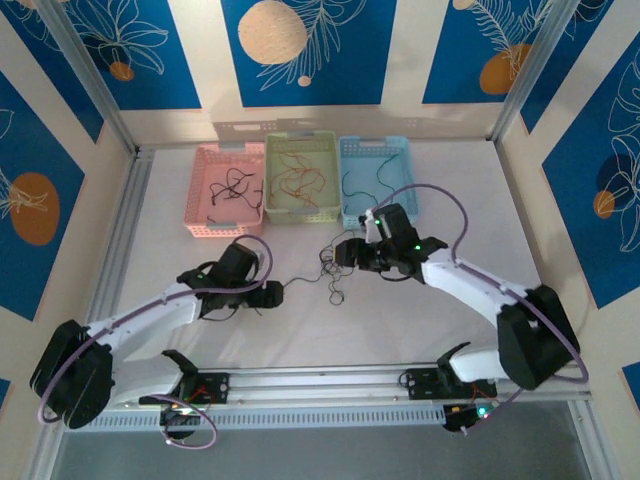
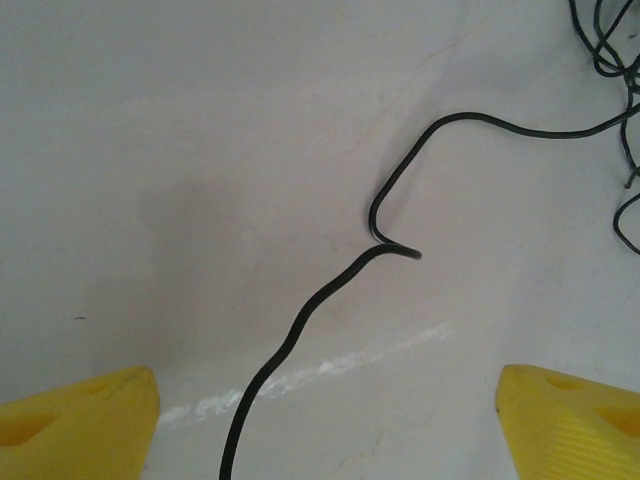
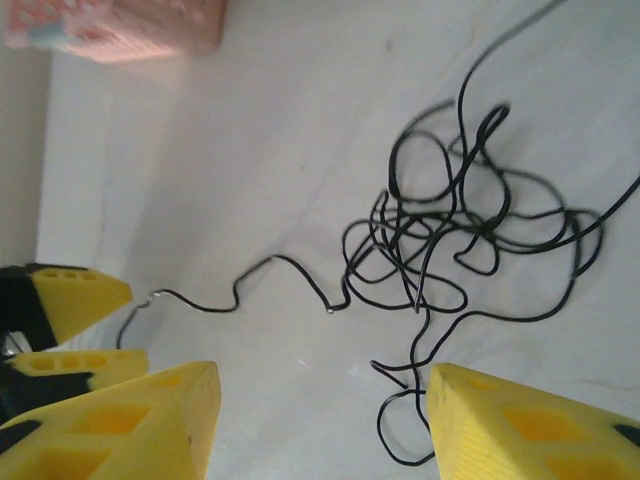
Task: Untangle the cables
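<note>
On the white desk (image 1: 420, 330), the knot of black cables (image 1: 331, 272) lies between the two arms. The right tool (image 3: 323, 372) is nearer. It is released and empty, with the knot straight ahead and one loop (image 3: 395, 440) lying inside its jaws. The left tool (image 2: 327, 395) gapes wide, grasping nothing. A single strand (image 2: 300, 320) runs lengthwise between its jaws, then off to its right toward the knot.
</note>
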### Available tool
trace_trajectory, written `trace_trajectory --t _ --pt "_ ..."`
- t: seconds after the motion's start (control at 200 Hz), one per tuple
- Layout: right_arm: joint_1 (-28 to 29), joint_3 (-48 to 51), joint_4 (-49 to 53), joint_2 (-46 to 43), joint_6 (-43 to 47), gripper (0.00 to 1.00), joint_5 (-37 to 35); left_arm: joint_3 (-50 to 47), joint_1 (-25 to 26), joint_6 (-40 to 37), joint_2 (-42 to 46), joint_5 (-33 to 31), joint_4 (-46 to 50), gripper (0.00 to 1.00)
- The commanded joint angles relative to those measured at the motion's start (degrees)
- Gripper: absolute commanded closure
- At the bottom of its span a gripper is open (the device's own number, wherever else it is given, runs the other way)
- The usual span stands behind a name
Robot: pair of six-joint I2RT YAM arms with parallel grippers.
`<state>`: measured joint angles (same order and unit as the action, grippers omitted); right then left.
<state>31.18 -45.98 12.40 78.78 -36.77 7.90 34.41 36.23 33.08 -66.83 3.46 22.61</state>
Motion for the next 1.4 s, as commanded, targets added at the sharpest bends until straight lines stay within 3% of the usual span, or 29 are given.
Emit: trace_trajectory --t 0.0,0.2,0.33,0.41,0.535,0.645,0.855,0.9,1.105,1.235,1.396 --pt "1.9 -2.9 0.3 5.2 -2.0 0.44 1.9 -0.9 -0.1 1.4 -1.6 3.3 -5.0 0.19" --pt "2.6 -3.8 -0.3 9.4 -2.5 0.45 1.8 -1.9 0.4 1.8 -3.0 6.8 -7.6 0.34" --pt "2.3 -3.7 0.2 9.5 -1.8 0.45 1.8 -2.1 0.4 1.7 -3.7 7.6 -8.1 0.51" --pt "2.1 -3.3 0.3 9.0 -1.6 0.45 1.8 -1.9 0.4 1.7 -4.4 8.2 -8.4 0.56" --pt "1.9 -2.8 0.5 7.7 -1.4 0.45 2.0 -1.4 0.4 1.5 -5.3 8.6 -8.6 0.59" --pt "1.7 -2.3 0.9 6.2 -1.2 0.45 1.9 -1.4 0.5 0.9 -6.0 9.2 -8.2 0.47" --pt "1.2 -2.1 1.7 4.3 -1.0 0.45 1.8 -2.7 0.8 0.8 -8.5 9.9 -9.7 0.54" --pt "1.2 -2.1 2.0 4.0 -1.0 0.45 1.9 -2.8 0.9 0.9 -8.5 9.9 -10.1 0.59" --pt "1.0 -1.8 2.4 2.4 -0.3 0.46 2.3 -0.7 1.0 -0.4 -4.4 8.3 -6.6 1.00" --pt "1.1 -1.5 2.9 1.3 -0.2 0.48 2.4 1.1 1.0 -1.8 1.4 10.4 -1.5 1.00" --pt "0.9 -1.9 2.9 -0.1 -0.2 0.48 2.7 4.5 1.0 -1.7 8.8 20.1 2.3 1.00"
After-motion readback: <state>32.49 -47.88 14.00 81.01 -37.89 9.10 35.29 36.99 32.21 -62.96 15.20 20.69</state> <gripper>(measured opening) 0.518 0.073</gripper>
